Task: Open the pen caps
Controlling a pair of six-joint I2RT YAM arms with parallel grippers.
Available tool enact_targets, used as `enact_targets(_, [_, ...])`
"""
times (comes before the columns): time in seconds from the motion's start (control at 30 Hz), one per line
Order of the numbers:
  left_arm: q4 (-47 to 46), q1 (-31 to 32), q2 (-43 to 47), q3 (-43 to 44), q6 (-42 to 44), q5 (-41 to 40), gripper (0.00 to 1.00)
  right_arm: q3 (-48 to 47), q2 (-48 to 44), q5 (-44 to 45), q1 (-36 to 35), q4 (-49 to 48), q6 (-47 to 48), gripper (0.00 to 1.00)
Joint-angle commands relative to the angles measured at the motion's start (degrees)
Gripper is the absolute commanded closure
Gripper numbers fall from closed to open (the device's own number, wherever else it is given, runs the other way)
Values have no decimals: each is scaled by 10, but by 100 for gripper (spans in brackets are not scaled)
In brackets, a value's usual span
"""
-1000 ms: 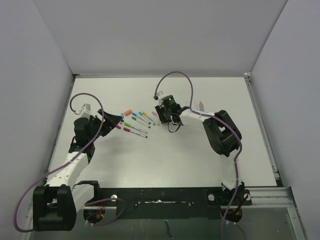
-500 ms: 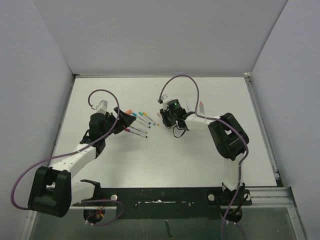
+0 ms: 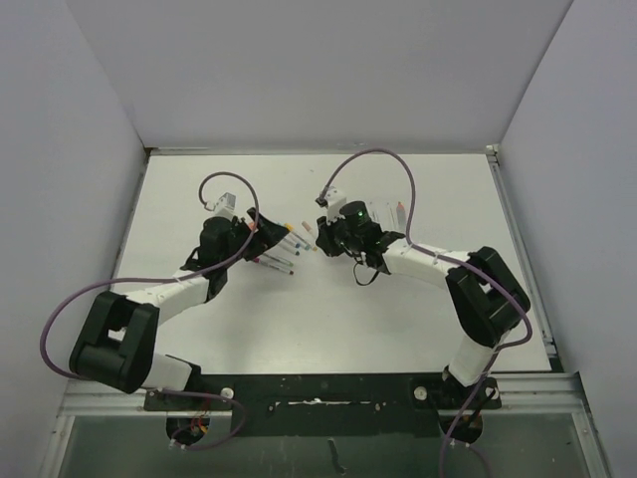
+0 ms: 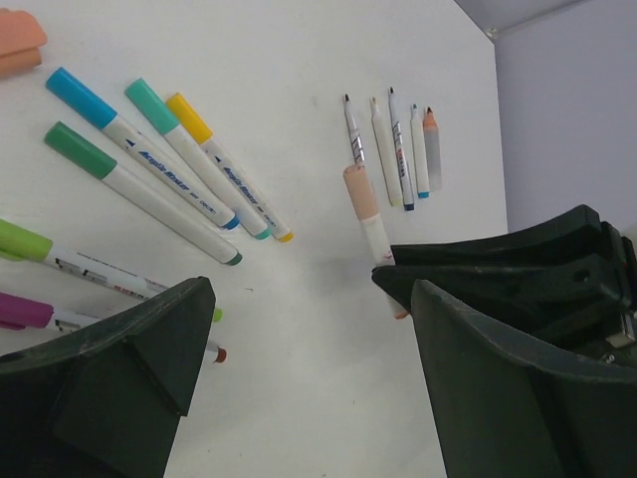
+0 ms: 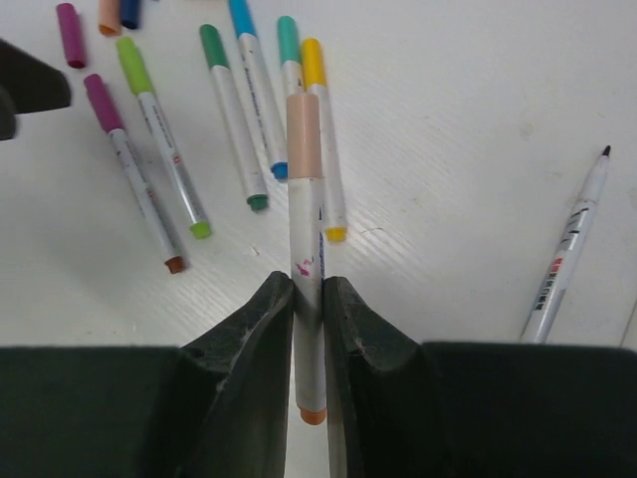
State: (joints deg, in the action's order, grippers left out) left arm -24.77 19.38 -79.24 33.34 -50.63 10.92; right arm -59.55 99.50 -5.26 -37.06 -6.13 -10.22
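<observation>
My right gripper (image 5: 310, 289) is shut on the white barrel of a pen (image 5: 305, 229), whose peach cap (image 5: 304, 134) points away from it and hangs just above the table. Seen from above, the right gripper (image 3: 323, 242) faces my left gripper (image 3: 261, 239). The left gripper (image 4: 309, 299) stands open with nothing between its fingers, and the peach cap (image 4: 359, 191) lies just beyond its right finger. Capped pens lie in a fan on the table: green cap (image 5: 212, 45), teal cap (image 5: 288, 38), yellow cap (image 5: 313, 62), lime cap (image 5: 132, 65), purple cap (image 5: 100, 100).
Several thin uncapped pens (image 4: 398, 149) lie side by side past the held pen, and one black-tipped pen (image 5: 567, 249) lies to the right. A loose magenta cap (image 5: 70, 20) and an orange cap (image 4: 20, 45) lie beside the fan. Grey walls (image 3: 60, 149) enclose the white table (image 3: 328, 319).
My left arm has swung right, bringing its open gripper over the fan of pens towards the right gripper. The right jaws have closed tighter on the pen.
</observation>
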Motion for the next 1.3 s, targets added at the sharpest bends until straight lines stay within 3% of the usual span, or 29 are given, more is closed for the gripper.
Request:
enact_targets(0.0, [-74,10,-35,36,-14,-2,20,9,-34,-20,-25,-43,-14,100])
enact_targets(0.4, [-111,27,-78,44,-32,3,27,23,-56,-31,-59,-73,-17,100])
enact_targets(1.03, [-144,36,-88,39,-44,12,56,20,-59,-47,-75,-91,-10,100])
enact_targets(1.27, [-153,37,-90,37,-46,16,76,22,-60,-49,-78,-96,-6,100])
